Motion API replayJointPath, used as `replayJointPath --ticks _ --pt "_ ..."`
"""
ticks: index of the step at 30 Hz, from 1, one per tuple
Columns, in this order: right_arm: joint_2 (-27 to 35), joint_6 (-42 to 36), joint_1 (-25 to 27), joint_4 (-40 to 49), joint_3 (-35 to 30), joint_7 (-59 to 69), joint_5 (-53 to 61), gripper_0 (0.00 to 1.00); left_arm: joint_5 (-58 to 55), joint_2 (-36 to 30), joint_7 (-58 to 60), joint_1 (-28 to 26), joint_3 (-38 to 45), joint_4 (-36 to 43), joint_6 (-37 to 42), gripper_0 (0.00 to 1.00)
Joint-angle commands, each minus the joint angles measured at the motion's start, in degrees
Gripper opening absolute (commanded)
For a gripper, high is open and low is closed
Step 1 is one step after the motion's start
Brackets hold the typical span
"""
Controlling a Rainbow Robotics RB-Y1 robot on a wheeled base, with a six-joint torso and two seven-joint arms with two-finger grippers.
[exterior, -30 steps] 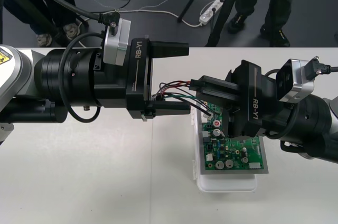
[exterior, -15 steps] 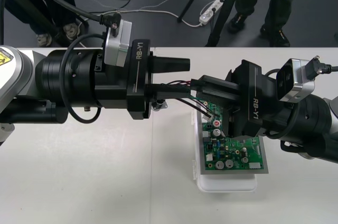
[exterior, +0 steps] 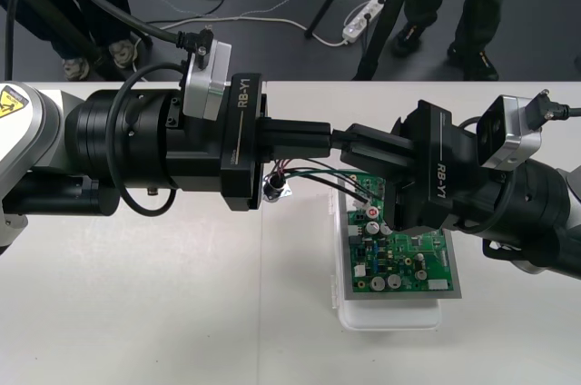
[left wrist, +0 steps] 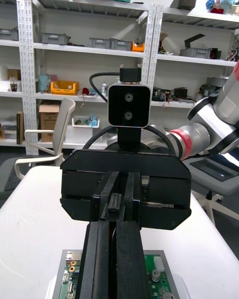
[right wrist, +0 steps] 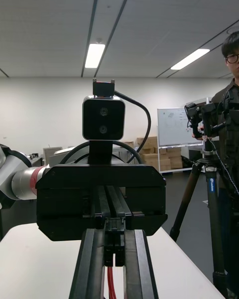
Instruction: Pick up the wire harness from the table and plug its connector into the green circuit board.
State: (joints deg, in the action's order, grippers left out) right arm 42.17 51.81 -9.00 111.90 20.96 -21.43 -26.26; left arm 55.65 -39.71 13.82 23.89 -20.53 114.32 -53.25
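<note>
Between the two grippers, the wire harness point(exterior: 313, 176) is held off the table point(exterior: 136, 312). Its thin wires run crosswise from the round metal socket point(exterior: 275, 187), which hangs just below the left gripper point(exterior: 322, 137), toward the far end of the green circuit board point(exterior: 399, 262) on its white base point(exterior: 390, 317). A red wire point(right wrist: 110, 285) and a small dark piece, judged to be the plug, are pinched between the clenched fingers of the right gripper point(exterior: 356, 146). The left gripper is clenched too, tip to tip with the right, and is judged to have caught the plug as well. The plug end lies on the right arm's side, nearer the board, but it is judged to be passing to the left arm. The plug is not seen seated.
</note>
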Motion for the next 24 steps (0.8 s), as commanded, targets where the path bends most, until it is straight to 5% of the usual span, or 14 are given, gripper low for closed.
replayJointPath --ticks 1,6,7,8,10,11,24 --pt "0.46 0.49 -1.37 1.56 0.66 -1.59 1.12 0.00 -0.90 -0.54 -3.27 2.12 -0.30 0.73 2.62 0.00" --pt "0.72 0.40 -1.28 1.56 0.66 -1.24 1.47 0.03 -0.90 -0.54 -3.27 2.12 -0.30 0.73 2.62 0.00" --pt "0.72 0.40 -1.28 1.56 0.66 -1.15 1.91 0.32 -0.90 -0.54 -3.36 2.12 -0.30 0.73 2.62 0.00" --pt "0.72 0.40 -1.28 1.56 0.66 -1.15 2.18 0.45 -0.90 -0.54 -3.36 2.12 -0.30 0.73 2.62 0.00" --pt "0.81 0.22 -1.28 1.56 0.66 -1.15 2.88 0.95 -0.90 -0.46 -3.45 2.12 -0.30 0.73 2.53 0.00" --pt "0.81 0.14 -1.28 1.56 0.66 -1.15 2.97 1.00 -0.90 -0.54 -3.45 2.12 -0.30 0.73 2.53 0.00" --pt "2.30 0.40 -1.28 1.39 -0.48 -1.24 4.55 1.00 -1.51 -0.72 -4.06 1.68 -0.30 0.73 2.62 0.00"
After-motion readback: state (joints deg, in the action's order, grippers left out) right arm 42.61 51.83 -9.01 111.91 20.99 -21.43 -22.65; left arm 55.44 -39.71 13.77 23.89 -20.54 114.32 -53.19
